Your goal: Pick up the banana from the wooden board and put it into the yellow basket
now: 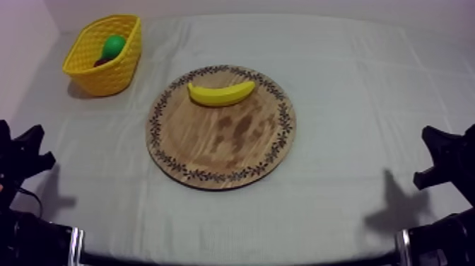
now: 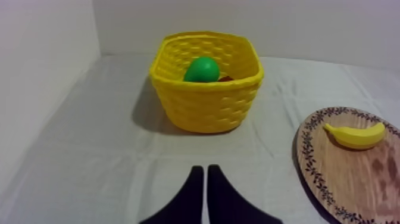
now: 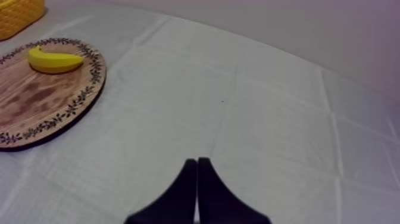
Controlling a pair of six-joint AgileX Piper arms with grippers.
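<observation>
Hovering over the cloth [image 1: 353,106], my left gripper [image 2: 205,170] and right gripper [image 3: 197,162] each have fingers [image 2: 191,193] pressed together; the banana [image 1: 220,93] lies on the board [image 1: 212,152], well ahead of both pairs, the basket [image 1: 106,78] straight beyond my left fingers.

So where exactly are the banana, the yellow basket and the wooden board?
banana [image 1: 221,93], top view, middle of its curved body.
yellow basket [image 2: 205,101], left wrist view, woven front wall.
wooden board [image 1: 212,145], top view, bare wood near its centre.
</observation>
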